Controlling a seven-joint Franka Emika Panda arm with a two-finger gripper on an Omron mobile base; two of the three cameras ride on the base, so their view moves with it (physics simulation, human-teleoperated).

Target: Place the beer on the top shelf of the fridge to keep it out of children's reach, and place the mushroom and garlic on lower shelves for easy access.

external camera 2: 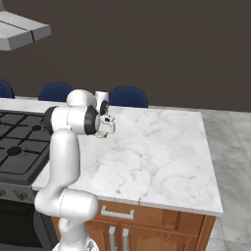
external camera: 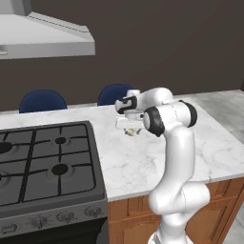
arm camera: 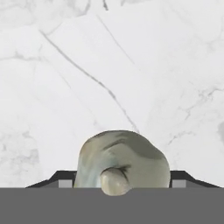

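My gripper hangs over the white marble counter, just right of the stove, shut on the garlic. The garlic is a pale cream-grey bulb. In the hand view the garlic sits between my dark fingertips, with veined marble a short way beyond it. From the right base view the garlic shows just under the hand, and my gripper is a little above the counter. The beer, the mushroom and the fridge are out of view.
A black gas stove lies to the left of the counter, with a grey range hood above it. Blue chair backs stand behind the far edge. Wooden cabinet fronts run below the near edge.
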